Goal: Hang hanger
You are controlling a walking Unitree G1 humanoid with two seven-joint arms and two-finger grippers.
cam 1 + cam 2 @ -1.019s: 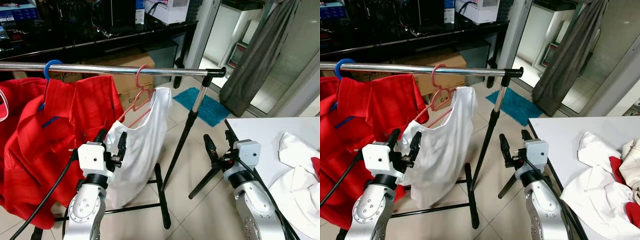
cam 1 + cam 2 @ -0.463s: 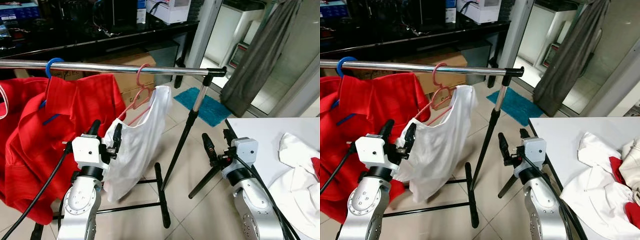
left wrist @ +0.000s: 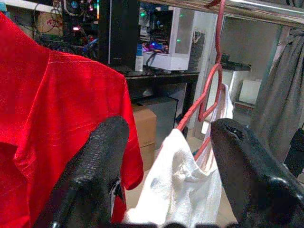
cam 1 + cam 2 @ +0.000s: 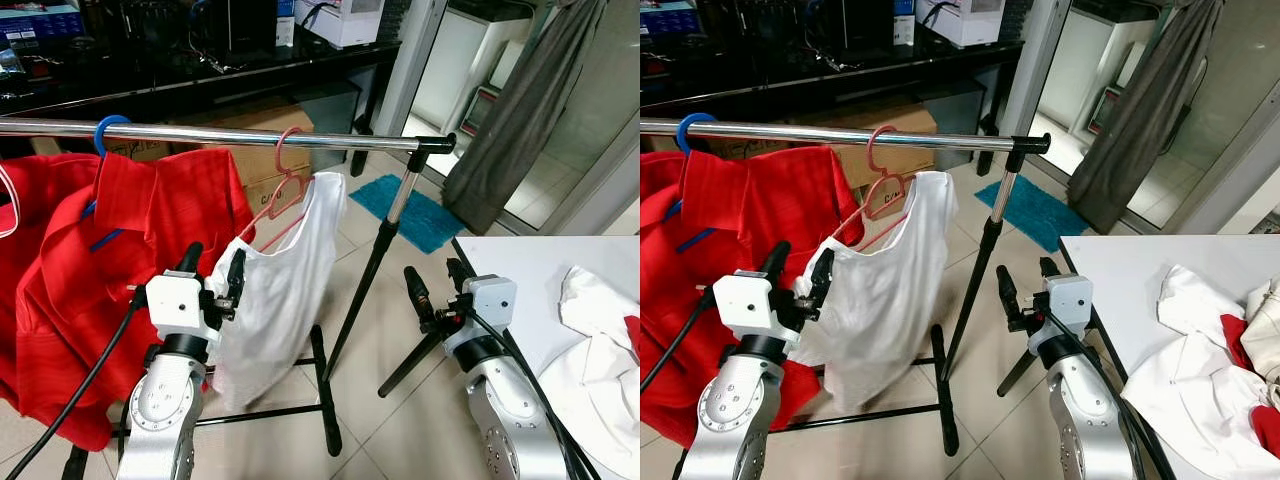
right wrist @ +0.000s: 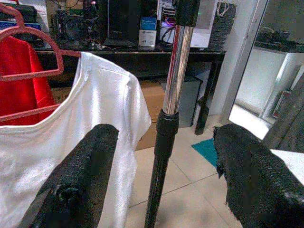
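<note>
Pink hanger hooked over the chrome rail, long axis tilted, carrying a white shirt. Left gripper, fingers spread, brackets the shirt's left edge. Right gripper, also spread, frames the rack's upright pole; red garments alongside.

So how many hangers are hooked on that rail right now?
2. A blue hanger carries the red shirt toward the rail's left, and a pink hanger holds the white shirt nearer its right end. More may hang beyond the picture's left edge.

No legible text; cardboard box bears print (too blurred to read).
</note>
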